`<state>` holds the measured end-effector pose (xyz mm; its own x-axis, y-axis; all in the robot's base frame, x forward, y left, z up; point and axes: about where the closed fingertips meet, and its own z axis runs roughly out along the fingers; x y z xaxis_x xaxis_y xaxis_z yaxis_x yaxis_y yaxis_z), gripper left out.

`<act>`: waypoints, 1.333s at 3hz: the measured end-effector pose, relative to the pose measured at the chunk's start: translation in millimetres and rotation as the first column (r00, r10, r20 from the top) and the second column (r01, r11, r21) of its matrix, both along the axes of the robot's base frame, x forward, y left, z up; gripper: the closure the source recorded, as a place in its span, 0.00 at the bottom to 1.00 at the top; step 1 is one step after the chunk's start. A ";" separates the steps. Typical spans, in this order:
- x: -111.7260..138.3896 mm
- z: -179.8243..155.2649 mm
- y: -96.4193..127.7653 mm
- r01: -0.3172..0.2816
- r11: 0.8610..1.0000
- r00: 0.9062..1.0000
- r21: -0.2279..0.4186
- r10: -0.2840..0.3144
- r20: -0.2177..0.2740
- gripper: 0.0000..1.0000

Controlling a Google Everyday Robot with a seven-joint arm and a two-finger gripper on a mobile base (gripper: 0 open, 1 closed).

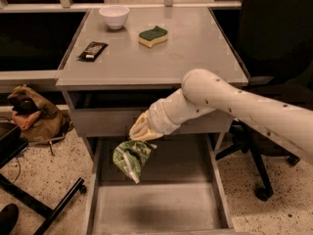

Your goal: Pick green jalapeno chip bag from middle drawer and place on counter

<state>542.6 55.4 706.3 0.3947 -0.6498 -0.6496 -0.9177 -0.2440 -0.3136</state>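
Observation:
My gripper point(139, 137) is shut on the green jalapeno chip bag point(130, 159), which hangs below it in the air above the open middle drawer point(161, 204). The bag is crumpled, glossy green with white markings. The gripper sits at about the height of the drawer front just under the counter point(195, 58), near the cabinet's left half. My white arm reaches in from the right. The drawer's flat grey floor below the bag is bare, with a dark shadow on it.
On the counter stand a white bowl point(114, 16), a green-topped yellow sponge point(153, 35) and a black snack bar wrapper point(93, 50). A black office chair point(274, 58) stands at the right. A brown bag point(32, 116) and black chair legs point(39, 207) lie on the floor at the left.

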 end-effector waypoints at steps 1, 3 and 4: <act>24.6 52.2 1.3 0.005 1.000 0.999 -0.018 -0.004 0.037 1.00; 63.3 101.2 -3.6 0.053 0.998 0.996 -0.031 -0.051 0.068 1.00; 69.9 135.1 -5.8 0.051 0.997 0.995 -0.054 -0.046 0.087 1.00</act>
<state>612.4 49.7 841.4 0.4144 -0.7039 -0.5769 -0.8992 -0.2190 -0.3788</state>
